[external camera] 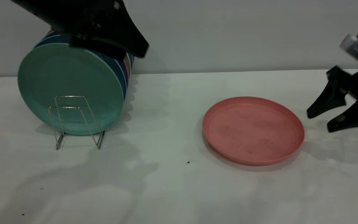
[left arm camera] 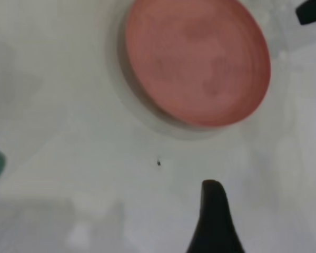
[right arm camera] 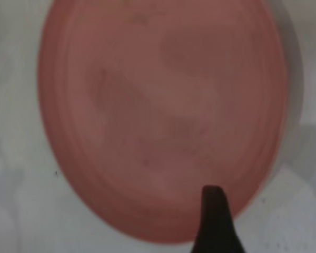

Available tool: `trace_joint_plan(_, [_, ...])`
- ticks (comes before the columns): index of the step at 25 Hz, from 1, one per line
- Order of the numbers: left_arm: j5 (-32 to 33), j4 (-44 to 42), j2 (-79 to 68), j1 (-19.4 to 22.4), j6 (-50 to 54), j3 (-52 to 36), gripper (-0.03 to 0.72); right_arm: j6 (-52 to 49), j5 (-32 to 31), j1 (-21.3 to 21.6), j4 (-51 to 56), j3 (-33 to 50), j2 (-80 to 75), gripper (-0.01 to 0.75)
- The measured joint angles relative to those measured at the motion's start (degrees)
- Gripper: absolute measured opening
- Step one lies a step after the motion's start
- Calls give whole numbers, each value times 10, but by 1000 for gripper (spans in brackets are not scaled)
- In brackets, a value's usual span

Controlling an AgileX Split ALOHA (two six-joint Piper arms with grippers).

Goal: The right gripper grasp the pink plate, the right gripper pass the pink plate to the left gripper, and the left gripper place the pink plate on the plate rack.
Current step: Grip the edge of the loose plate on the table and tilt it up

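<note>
The pink plate [external camera: 253, 129] lies flat on the white table, right of centre, and touches neither gripper. It also shows in the left wrist view [left arm camera: 197, 60] and fills the right wrist view [right arm camera: 163, 116]. My right gripper [external camera: 318, 123] is open and empty just right of the plate's rim, low over the table; one of its fingers [right arm camera: 215, 216] shows over the plate's near edge. My left gripper [external camera: 135, 46] hangs high at the left, above the racked plates, open and empty; one finger [left arm camera: 213, 216] shows. The plate rack [external camera: 73, 121] stands at the left with two bare front loops.
A mint-green plate [external camera: 70, 87] stands upright in the rack, with several blue and other coloured plates stacked behind it. The white table [external camera: 166, 174] reaches back to a pale wall. A tip of the right gripper [left arm camera: 310, 10] shows in the left wrist view.
</note>
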State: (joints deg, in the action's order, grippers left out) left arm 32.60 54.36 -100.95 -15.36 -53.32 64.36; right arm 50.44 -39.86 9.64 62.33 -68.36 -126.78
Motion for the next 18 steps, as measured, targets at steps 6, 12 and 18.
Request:
trace_joint_plan(6, [-7, 3, -4, -4, -1, 0, 563, 10, -7, 0, 39, -36, -62, 545])
trace_joint_plan(12, [-8, 3, -4, -4, -1, 0, 563, 34, -21, -1, 80, -49, -94, 511])
trace_joint_plan(18, [-15, 3, -4, -4, -1, 0, 563, 42, -24, -6, 101, -49, -113, 479])
